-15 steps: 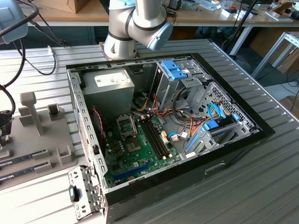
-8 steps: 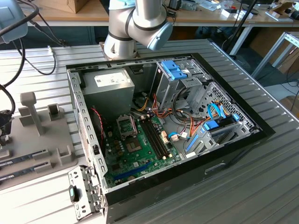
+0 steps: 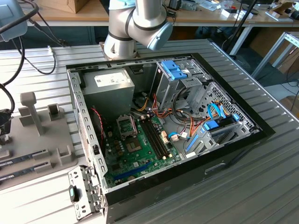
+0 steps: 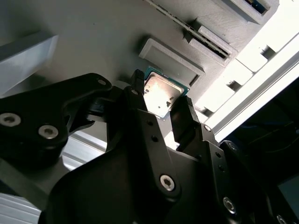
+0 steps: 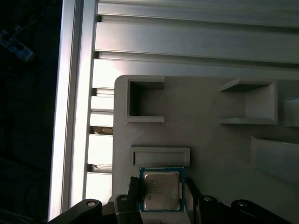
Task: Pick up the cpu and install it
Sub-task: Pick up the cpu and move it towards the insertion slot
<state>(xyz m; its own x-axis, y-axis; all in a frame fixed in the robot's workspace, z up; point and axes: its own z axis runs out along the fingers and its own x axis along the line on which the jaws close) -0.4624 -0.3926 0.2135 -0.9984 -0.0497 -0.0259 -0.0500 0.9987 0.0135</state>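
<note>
The cpu [image 5: 161, 190], a small square chip with a silvery top and a thin green rim, sits between my two black fingers [image 5: 191, 193] just over the grey holder tray [image 5: 205, 154]. In the second wrist view the cpu [image 4: 161, 95] shows the same way, with my gripper [image 4: 162, 92] closed against two opposite edges of it. A raised rectangular block [image 5: 160, 156] of the tray lies right beside the chip. I cannot tell whether the chip rests on the tray or hangs slightly above it. In the exterior view the open socket [image 3: 126, 125] sits on the green motherboard [image 3: 140, 154] inside the computer case.
The open computer case [image 3: 224, 154] lies flat on the slatted metal table [image 3: 261, 186], with a power supply [image 3: 110, 86], drive cages and cables inside. The grey tray [image 3: 42, 140] with pegs and long narrow sticks stands at the exterior view's left. The table's edge [image 5: 74, 116] runs close beside the tray.
</note>
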